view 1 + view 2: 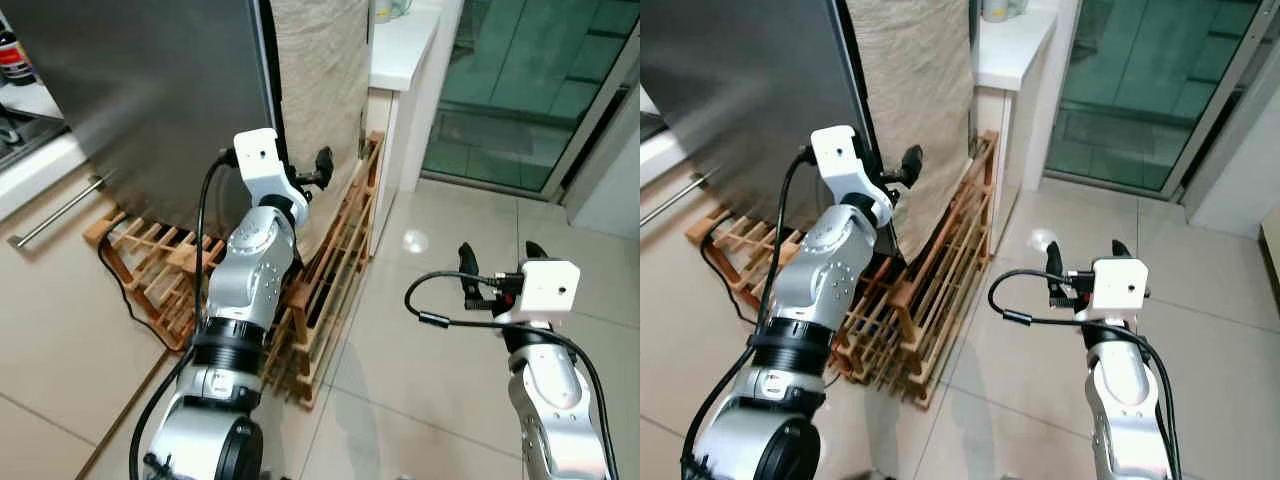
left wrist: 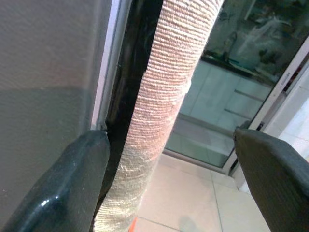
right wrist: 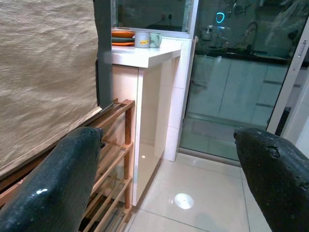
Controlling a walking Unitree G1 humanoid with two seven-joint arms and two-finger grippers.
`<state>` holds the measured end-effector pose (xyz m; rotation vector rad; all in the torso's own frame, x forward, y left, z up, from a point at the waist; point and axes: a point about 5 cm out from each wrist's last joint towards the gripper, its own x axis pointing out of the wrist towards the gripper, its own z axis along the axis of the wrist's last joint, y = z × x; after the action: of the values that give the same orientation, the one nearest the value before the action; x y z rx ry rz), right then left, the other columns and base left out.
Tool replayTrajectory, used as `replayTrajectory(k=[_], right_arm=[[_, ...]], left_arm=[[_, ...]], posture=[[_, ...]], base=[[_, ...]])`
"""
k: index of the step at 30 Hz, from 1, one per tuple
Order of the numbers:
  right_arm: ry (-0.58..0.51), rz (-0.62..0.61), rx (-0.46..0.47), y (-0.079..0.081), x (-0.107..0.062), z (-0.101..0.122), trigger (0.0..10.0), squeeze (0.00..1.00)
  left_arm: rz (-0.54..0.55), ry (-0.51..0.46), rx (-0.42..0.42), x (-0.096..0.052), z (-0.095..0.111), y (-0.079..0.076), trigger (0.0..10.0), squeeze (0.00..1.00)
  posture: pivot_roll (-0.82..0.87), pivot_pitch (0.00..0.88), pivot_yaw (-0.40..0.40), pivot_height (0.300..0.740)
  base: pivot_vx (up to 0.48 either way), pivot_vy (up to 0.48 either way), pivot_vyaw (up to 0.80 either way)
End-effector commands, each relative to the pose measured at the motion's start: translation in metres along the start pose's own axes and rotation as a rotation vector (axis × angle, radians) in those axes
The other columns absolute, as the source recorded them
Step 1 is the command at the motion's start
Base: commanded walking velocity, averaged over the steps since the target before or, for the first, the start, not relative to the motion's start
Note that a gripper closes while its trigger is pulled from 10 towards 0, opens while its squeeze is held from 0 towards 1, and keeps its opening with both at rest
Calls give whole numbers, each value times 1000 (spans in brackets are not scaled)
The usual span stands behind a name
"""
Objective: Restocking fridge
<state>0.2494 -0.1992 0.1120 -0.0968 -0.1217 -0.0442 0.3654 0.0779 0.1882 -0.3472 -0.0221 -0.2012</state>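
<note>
- Fridge [image 1: 150, 90], just ahead of the left gripper [image 1: 322, 166]: a tall slab of dull grey steel with a dark seam down its near edge and a woven beige cloth [image 1: 320, 80] draped over the side beside it.
- The left gripper's jaws stand wide apart, empty, one finger [image 2: 63, 183] close against the dark door seam [image 2: 133, 72] and the cloth roll lying between the two.
- By my judgement the door is heavy, rigid and smooth, so the seam edge looks like the best place to hook and pull; the cloth is soft and would slip.
- Below those jaws, a wooden rack [image 1: 330, 290] leans along the fridge's foot.
- The right gripper [image 1: 496, 262] hovers over the tiled floor [image 1: 440, 340], jaws wide apart and empty, the white worktop [image 3: 145, 55] well ahead of it.
</note>
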Motion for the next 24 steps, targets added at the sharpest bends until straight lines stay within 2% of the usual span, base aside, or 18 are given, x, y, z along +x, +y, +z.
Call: replayTrajectory(k=[1, 4, 7, 11, 18, 20, 22, 24], right_arm=[[-11, -10, -1, -2, 1, 2, 10000, 0], [-8, -10, -1, -2, 0, 2, 10000, 0], [-8, -8, -2, -2, 0, 1, 10000, 0], [-9, -7, -3, -2, 0, 2, 10000, 0], [-11, -7, -5, -2, 0, 2, 10000, 0], [-12, -6, -5, -2, 0, 2, 10000, 0], [-13, -10, -4, -2, 0, 3, 10000, 0], [-12, -12, -5, -2, 0, 3, 10000, 0]], left_arm=[[21, -39, -10, 5, 11, 0, 10000, 0], [74, 4, -99, 8, 6, 4, 10000, 0], [89, 11, -142, 9, 3, 5, 10000, 0], [86, -2, -137, 12, 5, 4, 10000, 0], [-123, -32, -128, 15, 10, -31, 10000, 0], [-142, -34, -130, 15, 10, -35, 10000, 0], [-191, -65, -92, 12, 16, -42, 10000, 0], [-204, -77, -78, 11, 17, -44, 10000, 0]], posture=[[-134, 0, 62, 727], [-134, 0, 61, 727], [-136, 0, 61, 727], [-138, 0, 62, 727], [-141, 0, 63, 727], [-142, 0, 64, 727], [-142, 0, 66, 727], [-141, 0, 66, 727]], base=[[0, 0, 0], [0, 0, 0], [0, 0, 0], [0, 0, 0], [0, 0, 0], [0, 0, 0], [0, 0, 0], [0, 0, 0]])
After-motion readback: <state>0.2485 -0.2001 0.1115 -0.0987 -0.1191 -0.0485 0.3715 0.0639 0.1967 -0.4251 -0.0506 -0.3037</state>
